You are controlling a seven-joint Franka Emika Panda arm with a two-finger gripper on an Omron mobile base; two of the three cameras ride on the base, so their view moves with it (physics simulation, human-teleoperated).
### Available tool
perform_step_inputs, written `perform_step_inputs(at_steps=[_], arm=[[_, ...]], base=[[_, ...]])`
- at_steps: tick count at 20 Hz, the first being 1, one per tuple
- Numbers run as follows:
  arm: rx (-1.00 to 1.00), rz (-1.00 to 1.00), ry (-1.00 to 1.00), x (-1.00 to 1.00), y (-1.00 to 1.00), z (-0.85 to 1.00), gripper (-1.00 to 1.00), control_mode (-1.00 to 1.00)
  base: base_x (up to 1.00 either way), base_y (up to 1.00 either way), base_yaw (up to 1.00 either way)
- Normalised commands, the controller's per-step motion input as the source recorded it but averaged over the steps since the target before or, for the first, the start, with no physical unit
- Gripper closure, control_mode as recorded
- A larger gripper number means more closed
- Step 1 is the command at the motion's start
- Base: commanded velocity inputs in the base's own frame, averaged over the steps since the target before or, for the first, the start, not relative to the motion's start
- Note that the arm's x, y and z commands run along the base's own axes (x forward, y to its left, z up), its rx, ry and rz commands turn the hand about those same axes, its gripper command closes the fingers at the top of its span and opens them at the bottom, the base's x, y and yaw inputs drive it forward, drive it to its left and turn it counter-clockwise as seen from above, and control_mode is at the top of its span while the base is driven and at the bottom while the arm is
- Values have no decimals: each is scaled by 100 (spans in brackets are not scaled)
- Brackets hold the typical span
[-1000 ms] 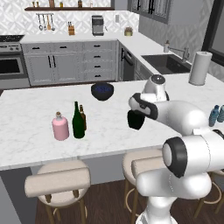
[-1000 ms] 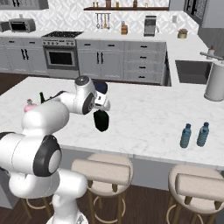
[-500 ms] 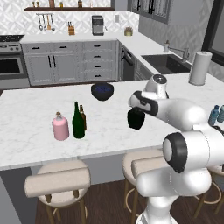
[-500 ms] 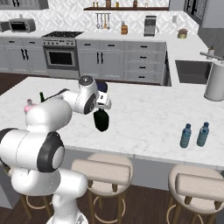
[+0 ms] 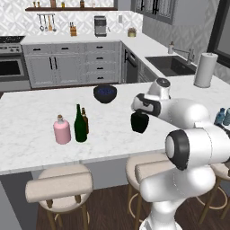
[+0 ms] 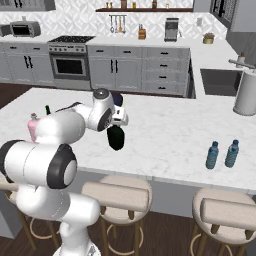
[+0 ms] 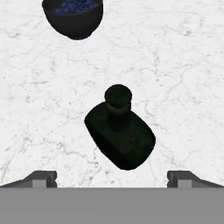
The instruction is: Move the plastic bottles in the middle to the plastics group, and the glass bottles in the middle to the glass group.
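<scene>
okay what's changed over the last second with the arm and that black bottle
The gripper has risen a little from the black bottle and hangs above it, fingers spread, gripping nothing. The bottle, the dark bowl, the pink bottle and the green bottle stayed put.

Marble counter (image 5: 40,112) carries bottles (perhaps six) and bowl (image 5: 105,93).

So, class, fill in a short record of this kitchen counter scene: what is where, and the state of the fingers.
black bottle: mid-counter, below the gripper
fingers: spread wide, clear of the bottle
green bottle: beside pink bottle and brown bottle
blue bottles: two together, right side
bowl: behind the black bottle
</scene>
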Motion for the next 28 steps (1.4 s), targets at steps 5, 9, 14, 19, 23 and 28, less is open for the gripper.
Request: perform_step_inputs(at_steps=[5,9,14,19,23,28], arm=[[-1,2,1,25,0,-3,-100,-100],[0,2,0,18,0,-9,-100,-100],[0,2,0,12,0,-11,-100,-100],[0,2,0,17,0,-6,-100,-100],[0,1,0,21,0,0,-100,-100],[0,1,0,19,0,0,-100,-100]], base=[[0,0,0],[0,0,0],[0,0,0],[0,0,0],[0,0,0],[0,0,0]])
